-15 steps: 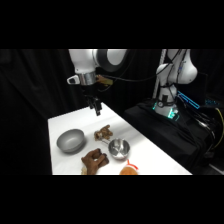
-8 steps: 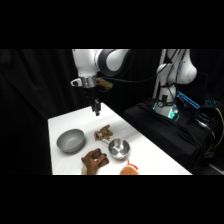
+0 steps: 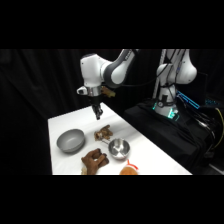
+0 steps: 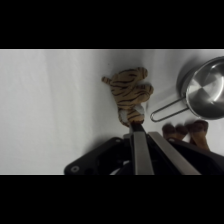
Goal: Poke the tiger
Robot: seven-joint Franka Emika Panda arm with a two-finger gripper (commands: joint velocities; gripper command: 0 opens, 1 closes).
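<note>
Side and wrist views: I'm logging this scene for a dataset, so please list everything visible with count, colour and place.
White table: one, carrying all the items.
Small striped brown-and-tan toy tiger: one, mid-table, just below the gripper, beside the handled cup.
Grey metal bowl: one, toward the picture's left of the tiger in the side view.
Small shiny metal cup with wire handle: one, nearer the camera than the tiger in the side view.
Dark reddish-brown toy animal: one, at the table's near edge.
Orange-and-white rounded toy: one, near edge, cut off by the picture's bottom.
Black equipment with teal light: beside the table, by the arm's base.
White robot arm: one; its gripper hangs above the tiger, fingers together.
</note>
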